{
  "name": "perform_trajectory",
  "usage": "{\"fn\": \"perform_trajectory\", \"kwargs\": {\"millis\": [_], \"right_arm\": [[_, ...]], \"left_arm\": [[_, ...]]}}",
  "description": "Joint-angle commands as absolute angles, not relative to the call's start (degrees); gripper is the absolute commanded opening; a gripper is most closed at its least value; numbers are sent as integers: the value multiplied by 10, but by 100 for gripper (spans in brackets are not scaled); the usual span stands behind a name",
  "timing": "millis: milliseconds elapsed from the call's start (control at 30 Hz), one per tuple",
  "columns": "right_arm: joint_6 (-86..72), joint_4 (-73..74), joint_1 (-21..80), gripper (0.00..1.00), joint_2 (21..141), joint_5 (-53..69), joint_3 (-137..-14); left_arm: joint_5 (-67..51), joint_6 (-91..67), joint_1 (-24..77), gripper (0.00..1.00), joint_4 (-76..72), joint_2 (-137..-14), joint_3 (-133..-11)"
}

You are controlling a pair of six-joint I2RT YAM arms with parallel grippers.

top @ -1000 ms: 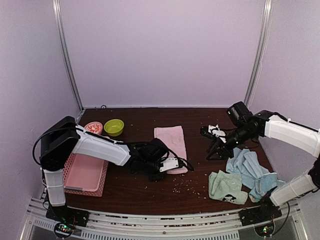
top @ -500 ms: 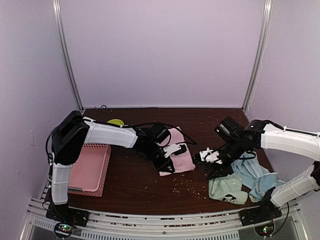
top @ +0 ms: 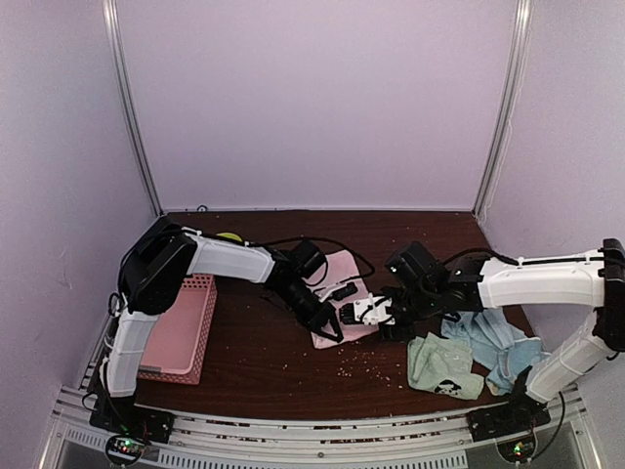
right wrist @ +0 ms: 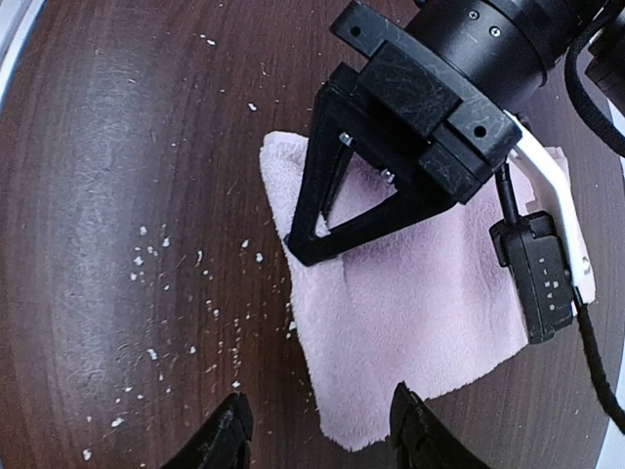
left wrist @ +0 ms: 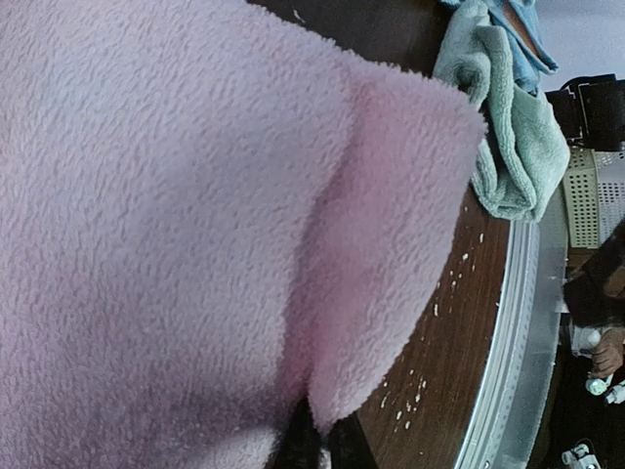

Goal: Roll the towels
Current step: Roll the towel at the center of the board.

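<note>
Top external view shows a dark brown wood-grain tabletop sprinkled with pale crumbs, closed in by plain lilac walls with silver metal uprights at the back corners. The pink towel lies near the middle of the tabletop, a soft fleecy rectangle whose long axis runs from the far side toward the near edge, leaning slightly to the right as it comes nearer. The left gripper is closed on the towel's near-left edge, its black triangular fingers pinching the fleece, and the left wrist view shows the pile pulled up into a rounded fold. The right gripper hovers over the towel's near end with its jaws parted and nothing between them; whether they touch the cloth cannot be told. To the right, well apart from the pink towel, a crumpled mint green towel with a small dark mark sits by the near edge, touching a rumpled heap of light blue towels. A rigid pink latticed basket stands at the left side.
</note>
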State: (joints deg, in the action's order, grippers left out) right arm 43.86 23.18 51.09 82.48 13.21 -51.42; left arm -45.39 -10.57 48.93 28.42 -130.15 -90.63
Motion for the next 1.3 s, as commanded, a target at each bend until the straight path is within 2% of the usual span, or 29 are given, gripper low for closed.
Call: {"fn": "perform_trajectory", "kwargs": {"millis": [0,333,667,700,833,900,967,1133,1267], "right_arm": [[478,155,514,51,863,116,-500],[500,115,515,49,966,99,-531],[479,158,513,6,1002,128,-561],[476,169,511,4,1005,136,-565],[453,237,506,0,1010,181,-588],[438,271,506,0,1006,202,-597],[402,302,504,0,1007,217,-611],[334,386,486,0,1045,261,-687],[305,436,443,0,1116,289,-762]], "left_arm": [[-486,-119,481,0,295,-1313,-920],[-490,-106,471,0,315,-1318,-936],[-481,-84,467,0,328,-1306,-934],[-475,-80,466,2,328,-1297,-930],[-432,-70,461,26,314,-1230,-880],[-392,-69,460,36,296,-1180,-843],[-330,-70,460,40,281,-1131,-805],[-102,-80,461,39,262,-1026,-731],[19,-72,469,38,161,-917,-636]]}}
